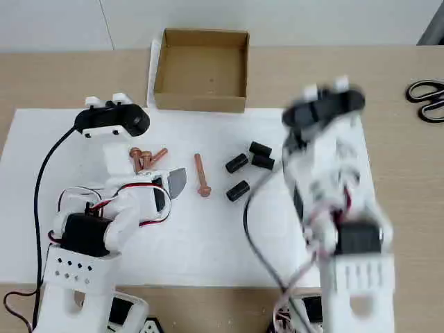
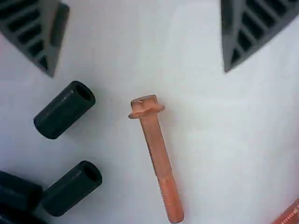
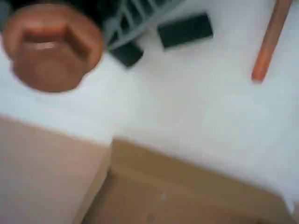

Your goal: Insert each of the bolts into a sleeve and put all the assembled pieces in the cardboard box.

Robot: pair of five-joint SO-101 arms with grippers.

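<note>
**A lone bolt lies by the open left gripper**

The lone bolt (image 1: 201, 175) lies flat on the white sheet (image 1: 208, 236). It is just in front of the left gripper (image 2: 138, 70), whose two fingers are wide apart and hold nothing. The bolt's long side runs from the arms toward the cardboard box (image 1: 200, 103), with its head nearer the arms. Four black sleeves (image 1: 236, 163) lie close on one side. Three more bolts (image 1: 146, 158) sit in a small heap on the other side. The right gripper (image 3: 88, 23) is clamped on a fifth bolt (image 3: 51, 46). Scissors (image 1: 427, 99) lie far off.
</note>
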